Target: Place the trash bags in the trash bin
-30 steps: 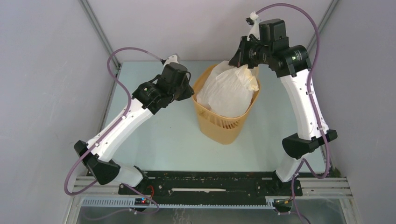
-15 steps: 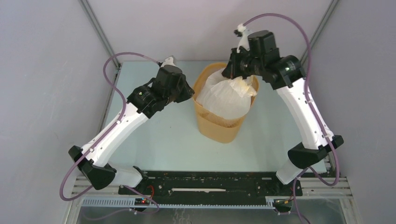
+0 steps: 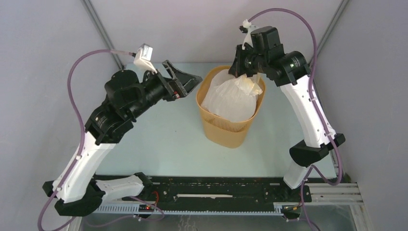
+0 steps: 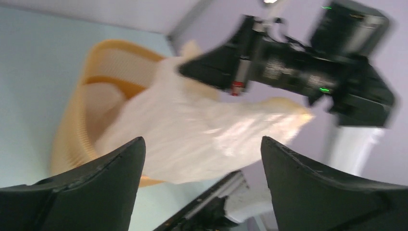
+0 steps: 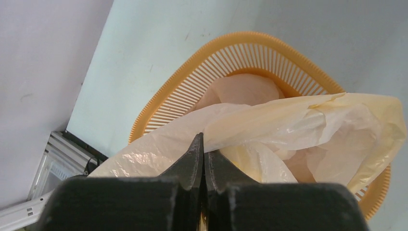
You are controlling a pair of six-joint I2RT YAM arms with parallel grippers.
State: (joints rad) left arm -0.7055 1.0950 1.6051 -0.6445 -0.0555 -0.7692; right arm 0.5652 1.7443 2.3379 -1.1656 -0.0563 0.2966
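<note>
My left gripper [image 4: 202,143] is spread wide and holds nothing; its two dark fingers [image 4: 101,187] frame the bin [image 3: 226,130] from the left, near its rim but apart from it. My right gripper [image 5: 202,144] is clenched tight, the fingertips pressed together on a fold of the bag [image 3: 228,98] at its top, over the far side of the bin. The bag is thin, whitish to pale yellow and crumpled. Most of it sits inside the bin, while its upper part bulges above the rim and one yellowish flap reaches out toward the far right edge. The bin stands upright on the pale table [image 3: 168,139], about midway between my two arms and toward the far side. From my left wrist the picture is blurred, so I cannot tell whether the bag's lower end touches the bin's floor.
</note>
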